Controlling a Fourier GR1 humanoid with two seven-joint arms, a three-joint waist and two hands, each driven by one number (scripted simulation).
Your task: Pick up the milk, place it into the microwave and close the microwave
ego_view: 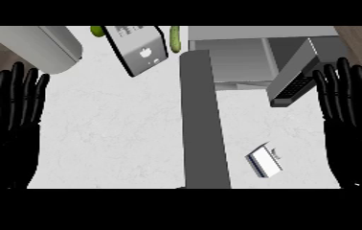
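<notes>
Both hands rest open with fingers straight up, left hand [20, 114] at the left edge, right hand [343, 114] at the right edge. I see the milk [265, 160] lying on the counter [113, 128] between the open microwave door [205, 123] and the right hand, touching neither.

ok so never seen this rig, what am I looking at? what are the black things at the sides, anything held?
It is one picture, taken from the robot's head, looking steeply down on a pale counter. The black shapes are the robot's own hands: the left hand at the left edge and the right hand at the right edge. Both are open, fingers up, resting, and hold nothing. The small milk carton sits on the counter near the right hand. At the top right is the microwave; the long dark slab is probably its door, swung open.
</notes>
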